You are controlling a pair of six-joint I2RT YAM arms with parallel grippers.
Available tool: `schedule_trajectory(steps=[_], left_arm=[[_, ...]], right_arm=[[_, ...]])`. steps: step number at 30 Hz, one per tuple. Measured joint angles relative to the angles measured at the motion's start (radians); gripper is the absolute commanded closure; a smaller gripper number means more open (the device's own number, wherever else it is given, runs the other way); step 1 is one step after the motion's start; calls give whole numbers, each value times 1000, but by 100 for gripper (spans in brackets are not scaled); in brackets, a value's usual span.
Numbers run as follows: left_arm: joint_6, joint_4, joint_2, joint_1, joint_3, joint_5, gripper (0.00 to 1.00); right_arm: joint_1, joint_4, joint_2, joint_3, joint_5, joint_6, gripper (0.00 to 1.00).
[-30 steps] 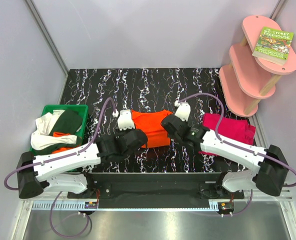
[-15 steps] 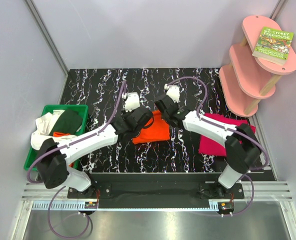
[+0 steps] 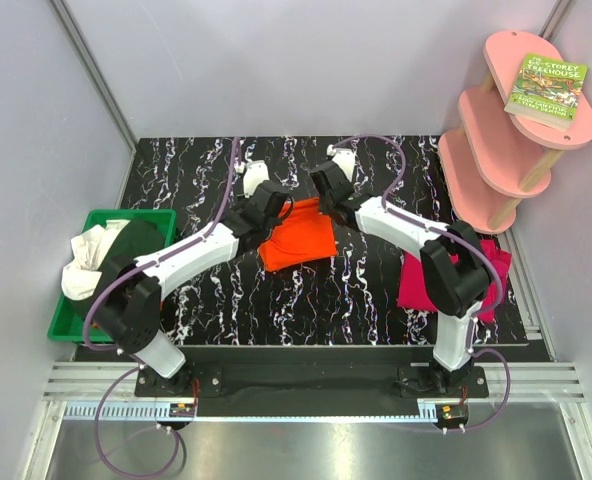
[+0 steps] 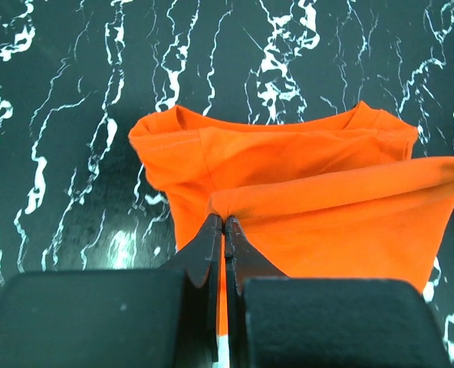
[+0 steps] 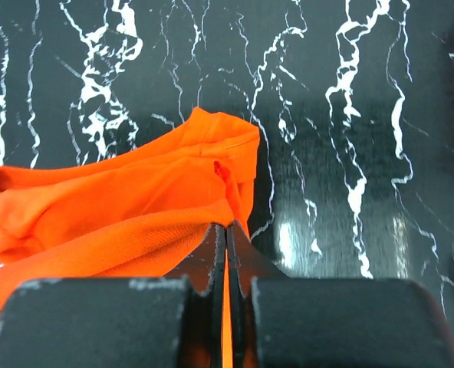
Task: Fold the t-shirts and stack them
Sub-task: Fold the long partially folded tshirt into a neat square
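The bright orange t-shirt (image 3: 298, 242) lies mid-table, partly folded, its near edge lifted over the rest. My left gripper (image 3: 279, 212) is shut on that edge at its left corner. The left wrist view shows the pinch (image 4: 224, 220) with orange cloth (image 4: 311, 192) stretched off to the right. My right gripper (image 3: 319, 207) is shut on the right corner, and its wrist view has the jaws (image 5: 226, 225) closed on the orange cloth (image 5: 135, 199). A magenta-pink t-shirt (image 3: 413, 285) lies folded at the right, partly hidden by the right arm.
A green bin (image 3: 146, 213) at the left holds white (image 3: 88, 280), dark green (image 3: 136, 245) and orange clothes. A pink three-tier shelf (image 3: 506, 135) with a book (image 3: 546, 85) on top stands at the back right. Both arms stretch far over the black marbled table (image 3: 196, 170).
Both grippers have carried the orange shirt's near edge away from the arm bases toward the far side, doubling the cloth over. Both arms have stretched out.
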Motion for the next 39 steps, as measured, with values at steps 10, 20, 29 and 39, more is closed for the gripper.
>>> schedule_trajectory(steps=[10,20,29,39], left_arm=[[-1,29,29,32,8,21,100],[-38,35,43,81,8,20,100],[-66,6,88,110,-2,21,100],[-80,-49,186,159,41,38,100]], right_arm=[[-16,21,88,113,-19,-66,100],[-51,54,303,326,-193,-84,100],[-64,43,500,451,-404,-68,100],[-85,11,530,496,-457,-23,100]])
